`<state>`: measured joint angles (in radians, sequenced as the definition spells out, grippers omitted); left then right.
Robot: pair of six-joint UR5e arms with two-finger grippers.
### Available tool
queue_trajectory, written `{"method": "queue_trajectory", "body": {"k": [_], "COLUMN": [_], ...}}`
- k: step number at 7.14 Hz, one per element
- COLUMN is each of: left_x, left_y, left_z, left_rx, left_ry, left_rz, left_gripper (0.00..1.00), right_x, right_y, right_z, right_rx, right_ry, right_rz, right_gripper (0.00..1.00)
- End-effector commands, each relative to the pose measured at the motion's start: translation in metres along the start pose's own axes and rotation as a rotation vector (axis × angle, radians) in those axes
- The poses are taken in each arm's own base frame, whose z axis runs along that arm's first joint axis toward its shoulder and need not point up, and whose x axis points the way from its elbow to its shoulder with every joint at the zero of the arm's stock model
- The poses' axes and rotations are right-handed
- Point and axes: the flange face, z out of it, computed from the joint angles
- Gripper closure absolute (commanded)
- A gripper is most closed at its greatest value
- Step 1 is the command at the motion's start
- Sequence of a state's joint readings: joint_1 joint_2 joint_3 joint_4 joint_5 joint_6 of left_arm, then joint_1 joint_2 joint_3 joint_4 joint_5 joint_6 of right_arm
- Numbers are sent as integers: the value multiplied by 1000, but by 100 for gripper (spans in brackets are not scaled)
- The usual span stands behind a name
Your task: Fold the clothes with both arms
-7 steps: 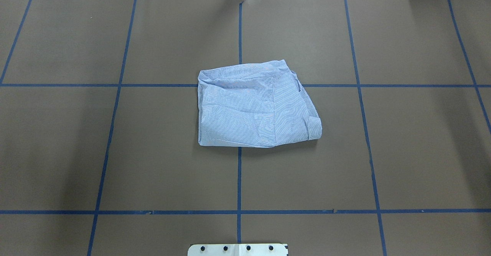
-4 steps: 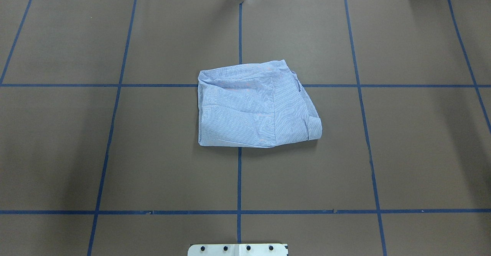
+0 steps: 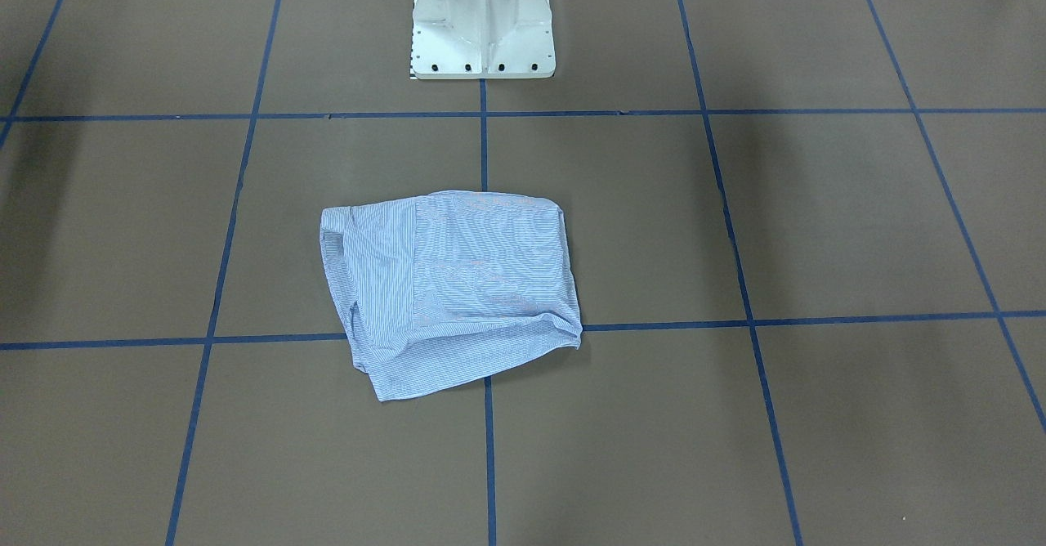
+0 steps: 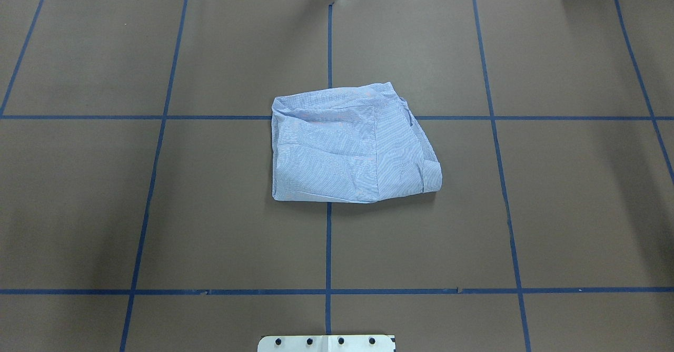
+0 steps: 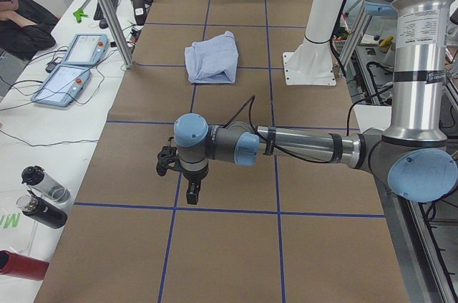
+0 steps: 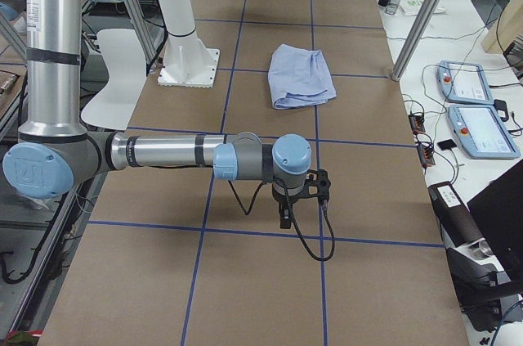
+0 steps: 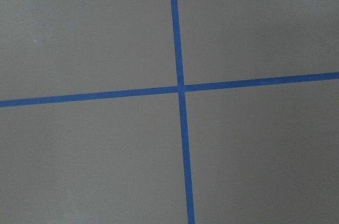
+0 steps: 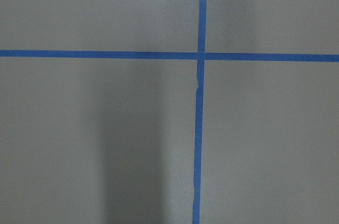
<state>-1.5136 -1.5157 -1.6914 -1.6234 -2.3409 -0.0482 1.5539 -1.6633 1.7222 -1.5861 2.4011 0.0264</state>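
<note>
The light blue striped shirt (image 4: 353, 144) lies folded into a compact bundle at the middle of the brown table; it also shows in the front view (image 3: 449, 284), the left side view (image 5: 212, 59) and the right side view (image 6: 301, 74). No collar, buttons or label show. My left gripper (image 5: 192, 194) hangs over the table far from the shirt, seen only in the left side view; I cannot tell if it is open or shut. My right gripper (image 6: 284, 217) likewise shows only in the right side view, far from the shirt; its state I cannot tell.
Blue tape lines (image 4: 328, 246) grid the brown table cover. The white pedestal base (image 3: 482, 19) stands at the robot's side. Control tablets (image 6: 474, 117), bottles (image 5: 39, 195) and a metal post (image 5: 107, 13) are on the operators' side. A person (image 5: 18, 20) sits there.
</note>
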Motion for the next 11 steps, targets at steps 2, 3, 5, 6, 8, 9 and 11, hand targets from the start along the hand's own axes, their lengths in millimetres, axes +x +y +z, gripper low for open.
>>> {"method": "queue_trajectory", "body": {"k": [2,3,5,6,8,9,11], "left_x": [-1,-1,-1,-2,-3,-1,1], "left_y": [0,0,-1,-1,0,0,-1], "left_z": [2,1,1,1,0,-3,-5], "left_rx": [-31,-37,-38,-38,-36,-31,-26], "left_ry": [3,3,3,3,3,2,1], "left_rz": [70,64,63,60,57,60,64], "left_gripper": [0,0,0,0,0,0,0], "right_x": [3,2,3,12,16,16,15], "right_y": [2,3,4,17,19,18,17], "right_z": [3,2,2,9,12,12,11], "right_rx": [-9,-19,-15,-31,-35,-35,-34], "right_ry": [1,2,11,11,13,13,13], "right_rz": [12,24,83,98,105,107,106], "right_gripper": [0,0,0,0,0,0,0]}}
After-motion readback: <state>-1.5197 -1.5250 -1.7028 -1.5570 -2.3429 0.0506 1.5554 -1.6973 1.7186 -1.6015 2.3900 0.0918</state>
